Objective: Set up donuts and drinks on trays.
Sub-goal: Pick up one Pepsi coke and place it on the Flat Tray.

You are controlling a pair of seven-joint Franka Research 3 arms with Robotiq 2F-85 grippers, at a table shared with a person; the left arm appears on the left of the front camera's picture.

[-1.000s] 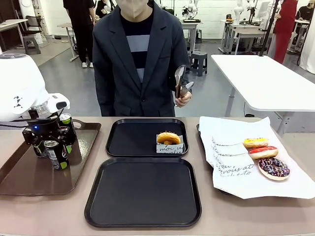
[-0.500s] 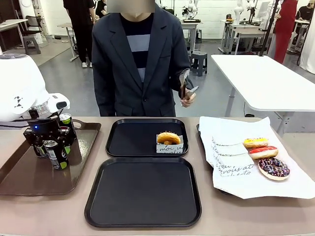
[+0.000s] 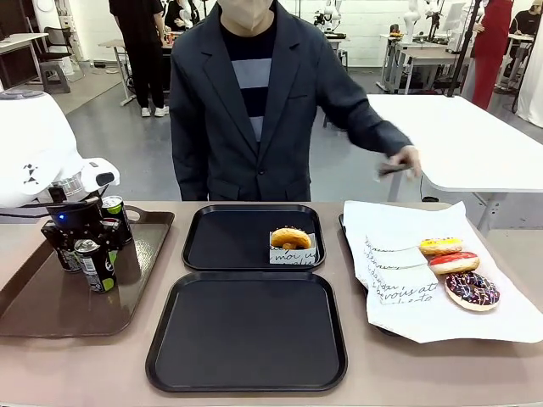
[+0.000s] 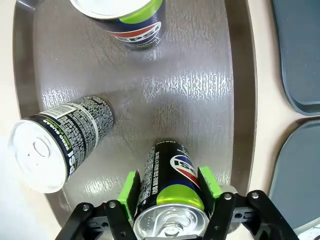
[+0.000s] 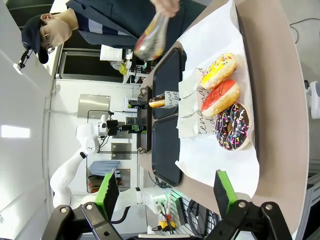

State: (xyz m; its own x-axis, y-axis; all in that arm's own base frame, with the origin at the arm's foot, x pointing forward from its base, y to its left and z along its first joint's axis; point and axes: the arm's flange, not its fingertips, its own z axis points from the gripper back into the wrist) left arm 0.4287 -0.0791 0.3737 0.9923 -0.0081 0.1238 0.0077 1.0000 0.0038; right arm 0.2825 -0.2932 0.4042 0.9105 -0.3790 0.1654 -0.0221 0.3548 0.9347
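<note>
1. Can, over the brown tray at the left of the bench, is clamped between the left jaws.
2. Right jaws stand apart, empty.
3. Risk: its swing could knock the two close cans over.
</note>
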